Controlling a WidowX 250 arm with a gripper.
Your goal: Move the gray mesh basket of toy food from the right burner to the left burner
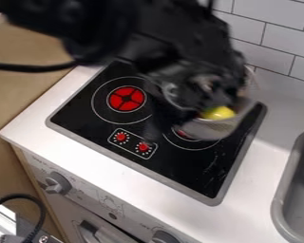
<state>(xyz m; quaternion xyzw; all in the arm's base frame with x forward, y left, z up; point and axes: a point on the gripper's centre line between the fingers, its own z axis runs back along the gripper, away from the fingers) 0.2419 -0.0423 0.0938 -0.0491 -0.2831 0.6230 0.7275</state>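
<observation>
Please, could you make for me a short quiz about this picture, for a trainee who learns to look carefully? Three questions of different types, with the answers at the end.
1. Multiple choice: What does the grey vessel under the black arm partly cover in the picture?
A) the sink
B) the right burner of the cooktop
C) the left burner's red centre

2. True or false: The sink lies to the right of the cooktop in the picture.

3. Fill in the blank: The thing showing at the vessel's rim is ______ in colour.

Key: 1. B; 2. True; 3. yellow
</observation>
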